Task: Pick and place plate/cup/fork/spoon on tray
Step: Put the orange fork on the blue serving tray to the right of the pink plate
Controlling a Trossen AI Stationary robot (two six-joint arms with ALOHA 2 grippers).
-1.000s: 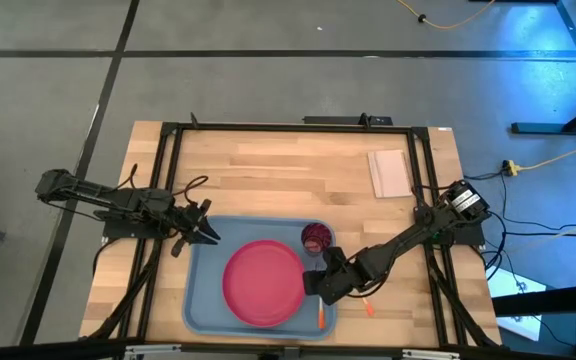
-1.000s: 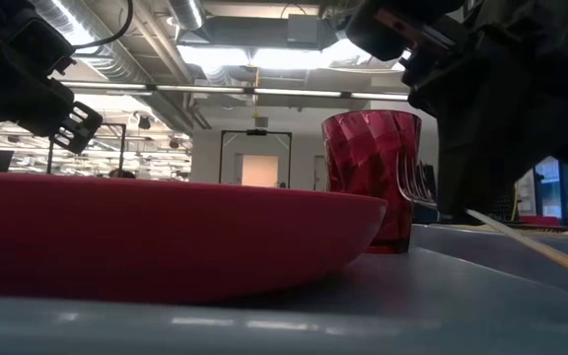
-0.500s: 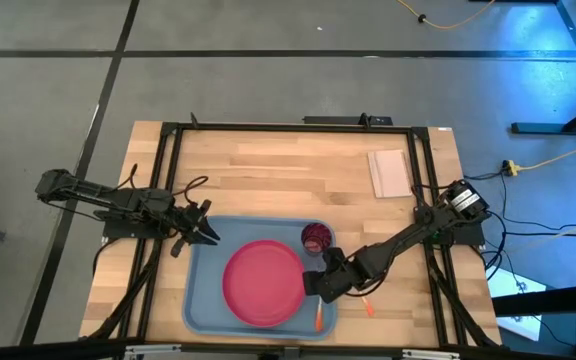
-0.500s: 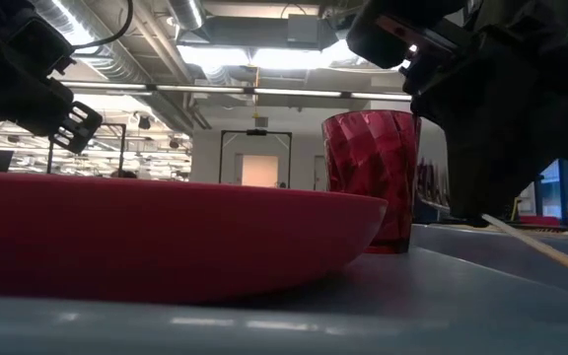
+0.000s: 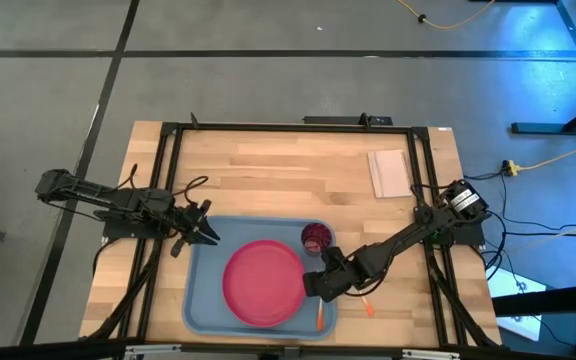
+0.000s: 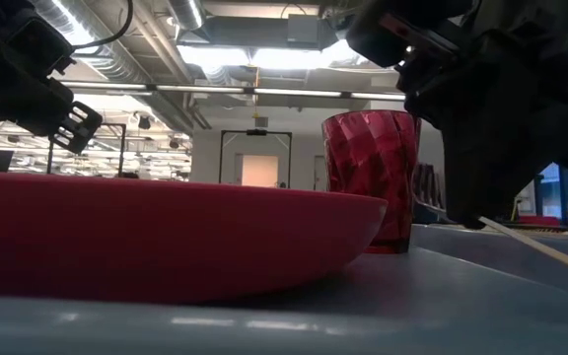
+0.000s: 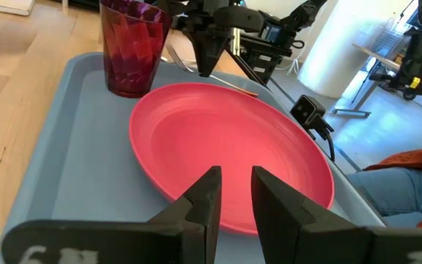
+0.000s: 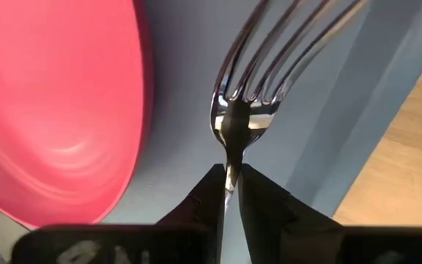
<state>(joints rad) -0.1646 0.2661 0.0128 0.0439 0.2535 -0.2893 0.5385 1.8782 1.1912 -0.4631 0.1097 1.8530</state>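
The fork (image 8: pixel 251 110) has shiny, mirror-like metal tines. The plate (image 7: pixel 229 150) and the tray (image 7: pixel 64 161) look like smooth plastic with a soft gloss, and the cup (image 7: pixel 132 44) is translucent and faceted. The bench (image 5: pixel 288 165) is pale wood with a matt grain.

light: bright overhead | glare: fork (image 8: pixel 251 110) | blur: perhaps plate (image 6: pixel 166 232) foreground
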